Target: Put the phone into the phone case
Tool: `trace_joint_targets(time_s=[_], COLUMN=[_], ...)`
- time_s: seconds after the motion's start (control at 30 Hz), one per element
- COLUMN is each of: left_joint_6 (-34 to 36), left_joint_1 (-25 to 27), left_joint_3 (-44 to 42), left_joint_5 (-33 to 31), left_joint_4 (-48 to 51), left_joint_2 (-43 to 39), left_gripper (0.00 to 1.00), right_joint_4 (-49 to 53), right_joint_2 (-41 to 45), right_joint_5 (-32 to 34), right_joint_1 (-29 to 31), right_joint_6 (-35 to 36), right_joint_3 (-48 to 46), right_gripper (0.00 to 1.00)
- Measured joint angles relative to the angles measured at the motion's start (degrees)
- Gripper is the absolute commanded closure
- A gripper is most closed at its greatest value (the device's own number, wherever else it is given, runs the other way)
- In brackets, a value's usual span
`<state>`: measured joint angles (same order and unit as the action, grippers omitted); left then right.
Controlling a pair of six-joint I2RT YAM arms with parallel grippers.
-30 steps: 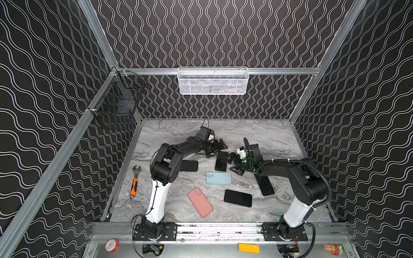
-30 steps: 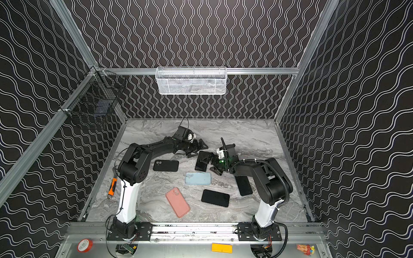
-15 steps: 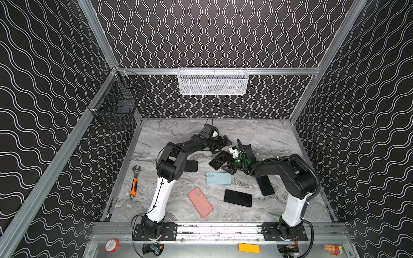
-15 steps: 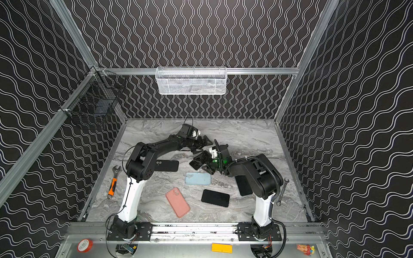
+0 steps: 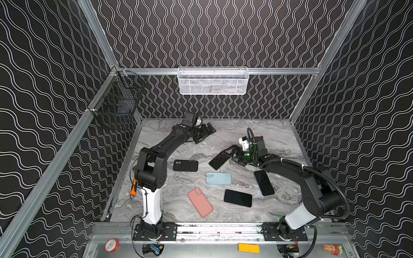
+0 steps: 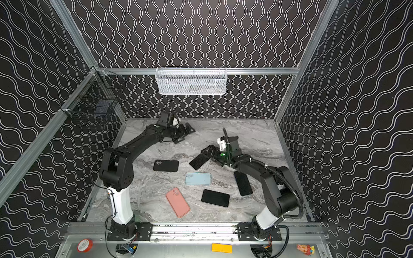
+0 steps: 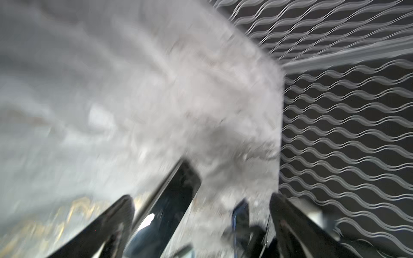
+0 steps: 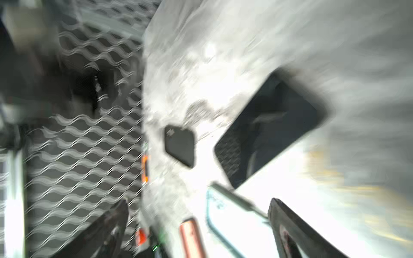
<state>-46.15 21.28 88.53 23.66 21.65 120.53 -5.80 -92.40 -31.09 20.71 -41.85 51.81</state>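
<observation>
Contents of a cell walled in black wave-patterned panels, set out on a grey marbled table (image 5: 257,134). Writing: a red tape roll (image 5: 111,245) on the front ledge carried a pale label too small to read. Along the same ledge lay a plain yellow tag (image 5: 248,248) and a small multicoloured packet (image 5: 333,249) whose print could not be made out. Task items: one black phone (image 5: 220,159), glossy face up and lying askew at mid-table, just in front of the right gripper (image 5: 232,154). One black phone case (image 5: 185,165), camera cutout showing, lay to its left and apart from it. One light blue phone case (image 5: 218,178) lay nearer the front, and one salmon phone case (image 5: 200,202) nearer still. A second black phone (image 5: 238,198) and a dark blue phone (image 5: 264,183) lay beside the right arm. Right gripper: jaws spread wide with nothing between them; whether a fingertip touched the black phone could not be told. Left gripper (image 5: 204,133): raised well above bare table near the back wall, well apart from every phone, jaws likewise wide and empty; its wrist view was motion-blurred. Surroundings: an orange-handled wrench (image 5: 133,189) at the left table edge, partly hidden behind the left arm. A white mesh basket (image 5: 212,81) hung on the back rail and a black wire basket (image 5: 118,105) on the left rail.
</observation>
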Motion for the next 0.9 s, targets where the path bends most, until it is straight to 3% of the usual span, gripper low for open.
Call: trace_joint_targets(time_s=[0.2, 0.4, 0.57, 0.9], left_joint_6=[-4.04, -7.58, -10.88, -13.86], left_joint_1=[2.78, 5.49, 6.01, 7.23], left_joint_3=[-19.76, -22.51, -25.29, -25.11], left_joint_5=[2.36, 3.08, 3.37, 3.56], left_joint_4=[0.68, -4.72, -10.58, -16.46], left_joint_2=[-8.63, -9.84, -8.11, -4.09], left_gripper=[0.01, 0.01, 0.01, 0.02], right_joint_4=[7.93, 10.73, 12.20, 10.75], right_joint_2=[-6.01, -17.11, -23.58, -27.10], right_joint_5=[-0.33, -3.21, -5.62, -9.77], right_joint_1=[-5.40, -5.81, -5.88, -5.40], right_joint_6=[6.01, 9.42, 9.62, 9.46], right_joint_3=[8.76, 19.69, 22.73, 23.82], right_gripper=[0.00, 0.00, 0.00, 0.00])
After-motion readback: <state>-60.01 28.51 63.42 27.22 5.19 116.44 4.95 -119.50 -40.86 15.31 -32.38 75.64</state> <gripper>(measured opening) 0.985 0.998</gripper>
